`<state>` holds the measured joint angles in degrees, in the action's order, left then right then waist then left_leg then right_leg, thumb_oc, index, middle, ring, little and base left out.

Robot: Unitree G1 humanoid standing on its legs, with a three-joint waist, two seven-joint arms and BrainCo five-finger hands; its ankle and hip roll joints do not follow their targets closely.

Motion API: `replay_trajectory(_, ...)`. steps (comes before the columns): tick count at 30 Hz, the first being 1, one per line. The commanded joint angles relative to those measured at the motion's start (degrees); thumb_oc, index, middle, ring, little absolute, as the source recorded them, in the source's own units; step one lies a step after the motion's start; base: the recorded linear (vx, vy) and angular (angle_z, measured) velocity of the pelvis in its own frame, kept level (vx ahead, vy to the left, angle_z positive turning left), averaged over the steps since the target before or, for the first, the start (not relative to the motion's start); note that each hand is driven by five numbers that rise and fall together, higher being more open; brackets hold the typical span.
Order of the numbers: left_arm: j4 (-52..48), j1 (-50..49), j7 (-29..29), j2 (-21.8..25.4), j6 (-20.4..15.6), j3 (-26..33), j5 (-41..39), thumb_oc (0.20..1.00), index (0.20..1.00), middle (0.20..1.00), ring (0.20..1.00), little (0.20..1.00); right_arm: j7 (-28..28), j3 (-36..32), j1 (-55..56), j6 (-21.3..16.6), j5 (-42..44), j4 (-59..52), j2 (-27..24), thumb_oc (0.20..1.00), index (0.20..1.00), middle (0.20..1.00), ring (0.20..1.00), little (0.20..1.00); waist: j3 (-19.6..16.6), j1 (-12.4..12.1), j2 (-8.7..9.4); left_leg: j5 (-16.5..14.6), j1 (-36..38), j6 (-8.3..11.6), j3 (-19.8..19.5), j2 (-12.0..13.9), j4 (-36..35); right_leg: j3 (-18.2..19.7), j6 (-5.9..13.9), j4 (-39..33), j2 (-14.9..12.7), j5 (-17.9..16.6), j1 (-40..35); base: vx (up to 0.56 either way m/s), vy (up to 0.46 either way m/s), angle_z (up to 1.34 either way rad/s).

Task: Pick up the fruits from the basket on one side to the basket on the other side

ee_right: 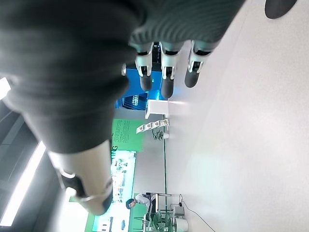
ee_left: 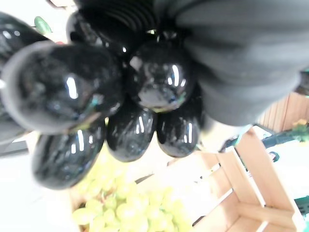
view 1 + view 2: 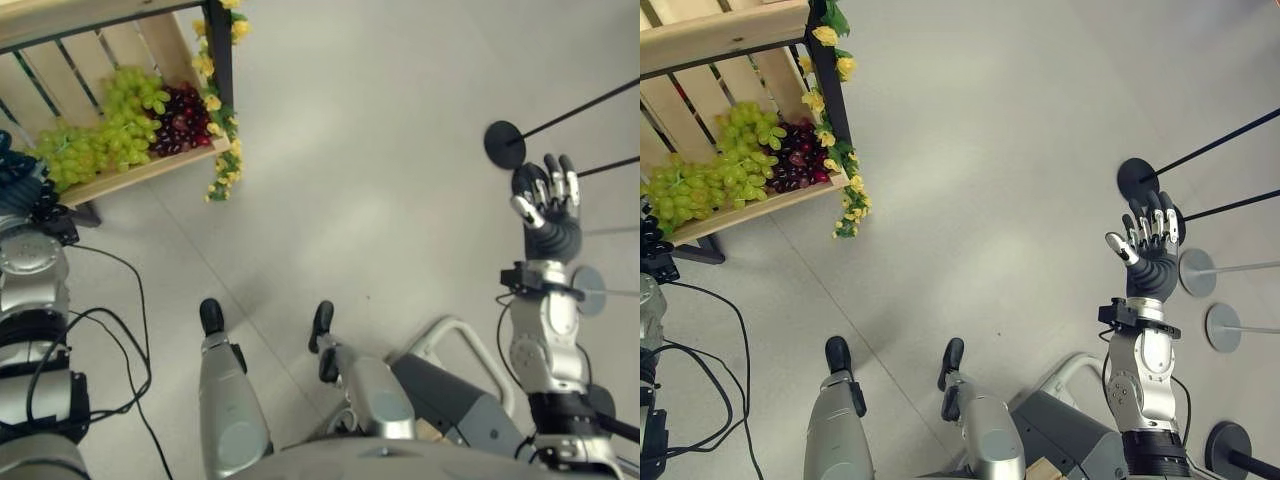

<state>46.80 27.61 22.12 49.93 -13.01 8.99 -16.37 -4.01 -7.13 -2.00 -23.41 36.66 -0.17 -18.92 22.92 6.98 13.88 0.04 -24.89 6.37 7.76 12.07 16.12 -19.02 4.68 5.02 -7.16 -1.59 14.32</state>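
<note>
In the upper left of the head views stand two wooden crates, one above the other, with slatted sides and a strand of yellow flowers [image 3: 840, 160] hanging down their dark right post. In the lower crate lie three bunches of grapes: two green bunches [image 3: 740, 135] side by side, the left one [image 3: 680, 190] reaching toward the frame's left edge, and one dark red bunch [image 3: 795, 160] at the right end, touching the green and just beside the flowers.

The left hand [image 3: 22, 180] sits at the left edge of the frame, just before the lower crate's front lip, with a cluster of black grapes [image 2: 125, 101] against it. In the left wrist view these glossy black grapes bunch together under the dark cover, with green grapes and crate slats beyond them; the fingers cannot be made out, so whether they are curled round the cluster cannot be told.

The right hand [image 3: 1150, 245] is raised at the right of the frame, over bare grey floor [image 3: 990, 150], fingers straight and slightly spread, holding nothing. Near it four round stand bases [image 3: 1137, 178] rest on the floor, thin rods running off to the right.
</note>
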Motion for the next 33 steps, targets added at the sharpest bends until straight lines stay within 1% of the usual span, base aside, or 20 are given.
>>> replay_trajectory(1, -4.68, 1.28, 0.82, 3.94, -2.98, 1.09, 5.24, 0.2, 0.2, 0.2, 0.2, 0.2, 0.9, -4.28, -0.21, -3.66, 0.15, -6.89, -0.47, 1.0, 1.0, 1.0, 1.0, 1.0, -2.23, -0.01, 1.54, -9.09, 3.19, -0.43, 0.69, 0.57, 8.31, 1.35, 4.32, 4.61, -3.89, 0.29, 1.93, 0.0, -0.012, -0.07)
replay_trajectory(8, -5.25, 3.56, -0.24, 5.75, -2.99, -0.36, 6.54, 0.2, 0.2, 0.2, 0.2, 0.2, 1.9, -4.86, 0.17, -3.44, 0.14, -7.22, -0.69, 1.0, 1.0, 1.0, 1.0, 1.0, -3.21, 1.09, 2.51, -9.64, 2.44, -0.55, 1.47, 0.87, 8.81, 1.9, 4.61, 3.1, -3.25, -0.76, 2.27, -0.01, 0.0, -0.08)
replay_trajectory(14, -4.26, 6.85, -0.84, 8.69, -3.15, -1.67, 6.59, 0.2, 0.2, 0.2, 0.2, 0.2, 3.04, -4.95, 0.09, -3.16, 0.62, -7.5, -1.04, 1.0, 1.0, 1.0, 1.0, 1.0, -3.78, 1.87, 3.45, -10.43, 2.33, -0.73, 2.45, 1.43, 9.71, 2.78, 5.15, 1.43, -2.64, -2.11, 2.15, 0.0, 0.02, -0.12)
replay_trajectory(19, -0.39, 12.51, -1.25, 12.96, -3.38, -4.0, 4.67, 0.2, 0.2, 0.2, 0.2, 0.2, 4.11, -4.66, 0.43, -2.99, 1.64, -7.61, -2.36, 1.0, 1.0, 1.0, 1.0, 1.0, -4.33, 2.95, 4.27, -11.09, 2.04, -1.1, 3.55, 1.75, 10.51, 4.14, 5.64, -0.13, -1.98, -3.19, 2.15, 0.01, 0.04, -0.13)
replay_trajectory(25, 2.54, 17.77, -1.73, 16.16, -3.29, -7.6, 3.62, 0.2, 0.2, 0.2, 0.2, 0.2, 4.62, -4.0, 0.67, -2.89, 2.05, -7.78, -2.89, 1.0, 1.0, 1.0, 1.0, 1.0, -4.71, 3.37, 4.66, -11.77, 1.47, -1.37, 3.69, 2.05, 11.73, 5.01, 5.84, -0.6, -1.48, -3.63, 2.42, 0.01, 0.021, -0.09)
replay_trajectory(29, 4.62, 20.48, -2.05, 17.64, -2.89, -9.19, 2.97, 0.2, 0.2, 0.2, 0.2, 0.2, 5.11, -3.76, 1.17, -2.67, 2.24, -8.1, -3.29, 1.0, 1.0, 1.0, 1.0, 1.0, -5.17, 3.72, 4.95, -12.37, 1.24, -1.59, 4.09, 2.33, 12.77, 5.73, 5.85, -0.84, -1.17, -3.6, 2.29, 0.02, 0.015, -0.1)
replay_trajectory(33, 8.32, 25.57, -2.4, 18.41, -2.27, -11.93, 1.16, 0.2, 0.2, 0.2, 0.2, 0.2, 5.4, -4.23, 1.86, -2.53, 2.53, -8.5, -4.07, 1.0, 1.0, 1.0, 1.0, 1.0, -5.73, 4.36, 4.94, -12.54, 0.69, -1.62, 3.96, 2.4, 13.07, 5.68, 5.93, -1.23, -0.9, -3.78, 2.41, 0.04, 0.004, -0.03)
